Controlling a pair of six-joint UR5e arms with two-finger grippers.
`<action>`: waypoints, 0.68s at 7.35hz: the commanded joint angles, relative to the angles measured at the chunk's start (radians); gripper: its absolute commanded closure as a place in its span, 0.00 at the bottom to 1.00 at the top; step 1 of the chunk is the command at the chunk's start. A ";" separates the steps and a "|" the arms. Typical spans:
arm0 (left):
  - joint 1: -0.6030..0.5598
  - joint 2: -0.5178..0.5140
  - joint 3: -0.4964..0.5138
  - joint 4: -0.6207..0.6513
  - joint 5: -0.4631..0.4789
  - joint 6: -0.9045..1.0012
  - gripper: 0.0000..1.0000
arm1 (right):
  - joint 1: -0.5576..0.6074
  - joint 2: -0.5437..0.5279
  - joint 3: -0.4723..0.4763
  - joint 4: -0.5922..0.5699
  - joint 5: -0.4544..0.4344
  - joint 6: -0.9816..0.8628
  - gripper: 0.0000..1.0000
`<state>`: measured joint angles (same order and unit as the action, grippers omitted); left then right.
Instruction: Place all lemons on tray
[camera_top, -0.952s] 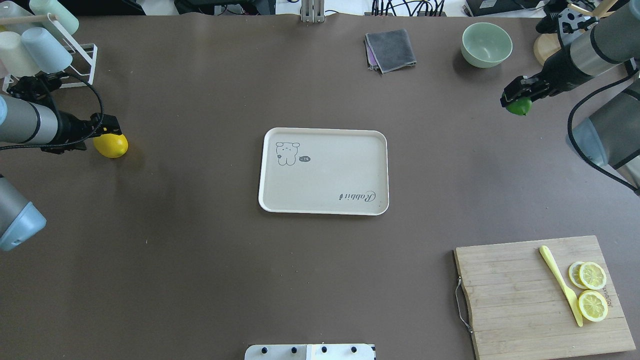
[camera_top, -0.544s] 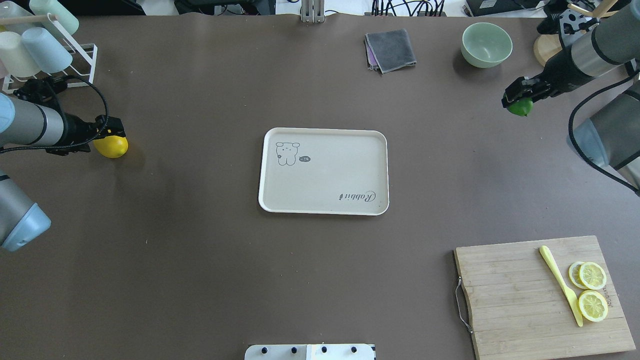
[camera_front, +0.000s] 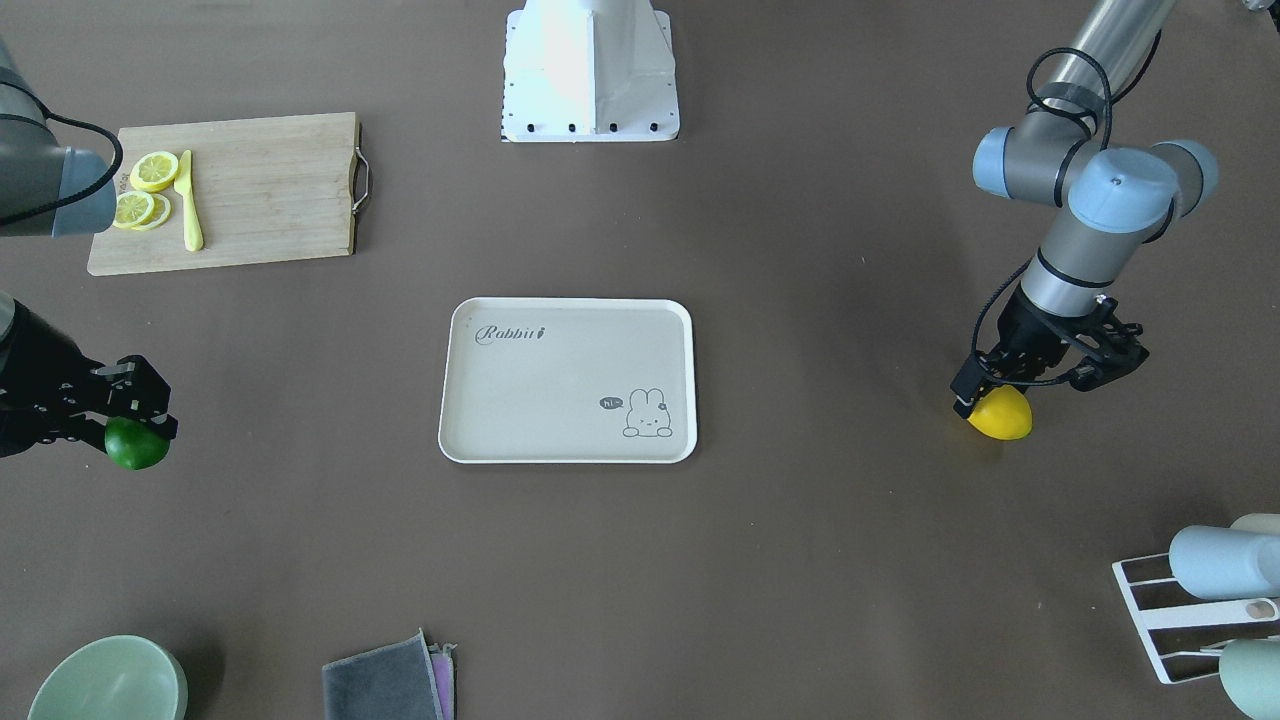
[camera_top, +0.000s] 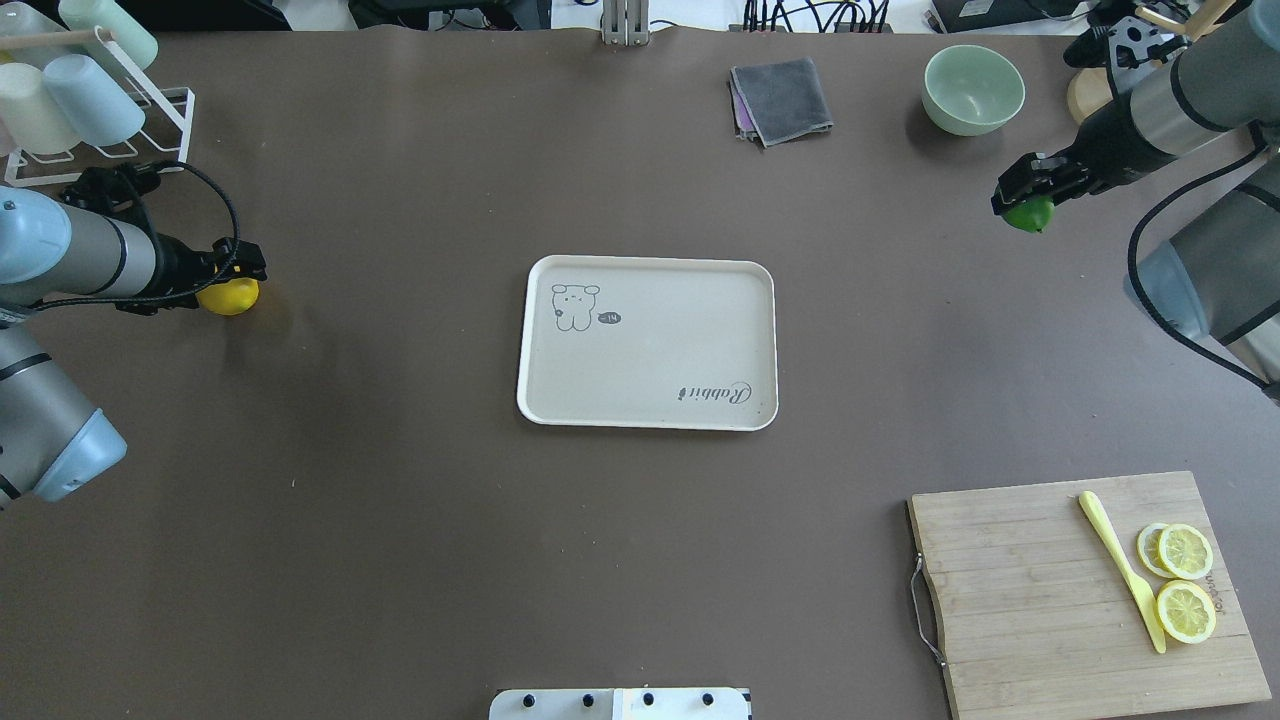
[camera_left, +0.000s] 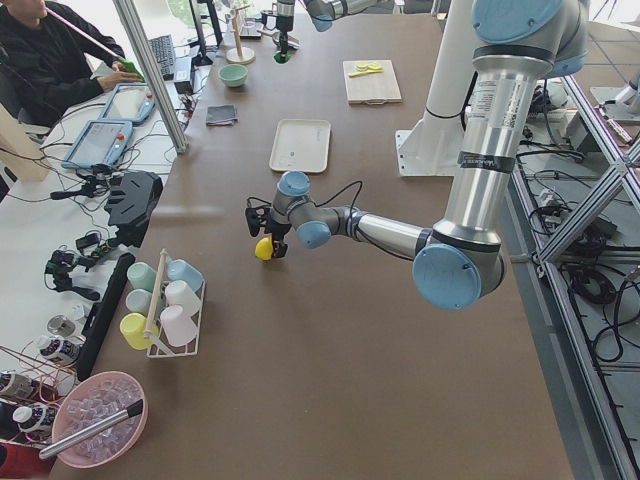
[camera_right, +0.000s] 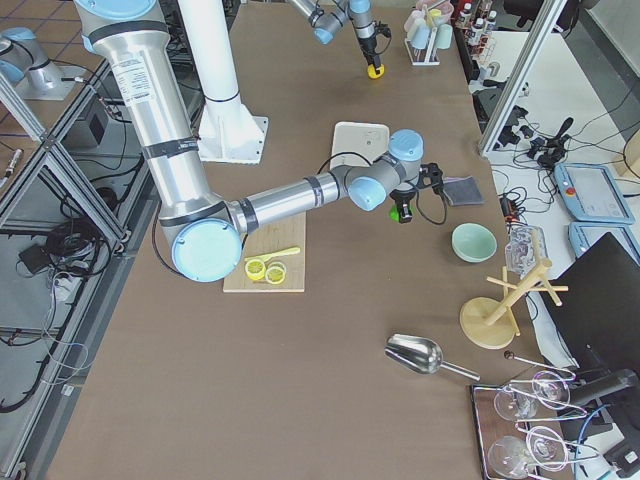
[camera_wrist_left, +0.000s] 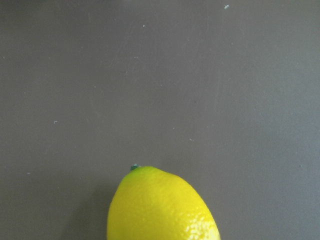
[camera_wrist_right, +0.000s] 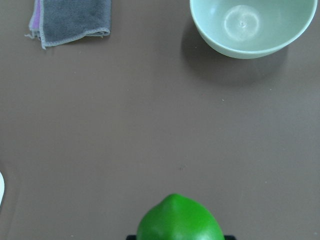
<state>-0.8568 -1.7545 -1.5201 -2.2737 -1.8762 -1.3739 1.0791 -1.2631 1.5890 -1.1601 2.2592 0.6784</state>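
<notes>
Clenched on the green lemon (camera_front: 137, 446) with the right gripper (camera_front: 128, 415), far right, well apart from the tray (camera_top: 648, 340) at mid-tabletop (camera_top: 400, 520). Down over the yellow lemon (camera_front: 1001, 415) with the left gripper (camera_front: 988, 395), out left; cannot tell whether clamped or slack. Could squirt off that rounded skin if pinched off-centre, or drop short of the rim on the carry. From the left wrist, only fruit and bare surface; from the front-facing camera, straddling its top. From the right wrist, bowl (camera_wrist_right: 252, 25) and cloth (camera_wrist_right: 72, 20) beyond.
</notes>
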 joint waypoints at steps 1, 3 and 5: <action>0.001 -0.002 0.000 -0.001 0.002 0.004 0.42 | -0.089 0.002 0.066 0.000 -0.052 0.132 1.00; -0.001 -0.002 -0.006 0.000 -0.020 0.010 1.00 | -0.177 0.005 0.130 0.000 -0.104 0.264 1.00; -0.053 -0.054 -0.038 0.029 -0.119 0.010 1.00 | -0.247 0.053 0.155 -0.003 -0.130 0.375 1.00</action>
<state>-0.8763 -1.7746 -1.5443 -2.2618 -1.9385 -1.3640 0.8808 -1.2391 1.7289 -1.1616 2.1521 0.9782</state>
